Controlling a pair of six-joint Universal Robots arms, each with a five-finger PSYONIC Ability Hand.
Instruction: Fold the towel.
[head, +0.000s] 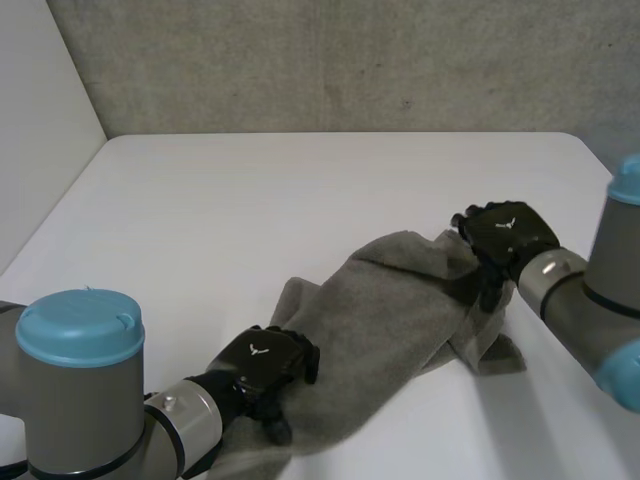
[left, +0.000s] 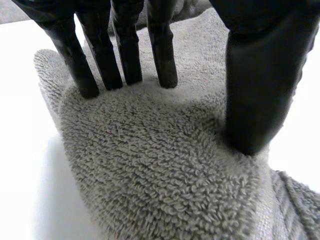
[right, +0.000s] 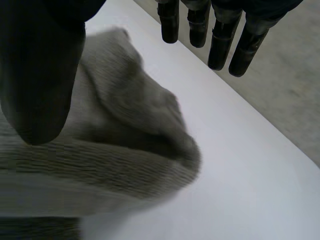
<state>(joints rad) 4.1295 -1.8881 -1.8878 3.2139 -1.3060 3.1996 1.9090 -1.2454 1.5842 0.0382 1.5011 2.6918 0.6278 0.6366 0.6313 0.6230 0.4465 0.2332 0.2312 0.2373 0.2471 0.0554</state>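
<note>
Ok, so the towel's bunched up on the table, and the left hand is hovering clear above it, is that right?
Not quite. The towel is bunched up on the table, but the left hand isn't clear of it. The left wrist view shows its fingers pressing down on the towel.
</note>
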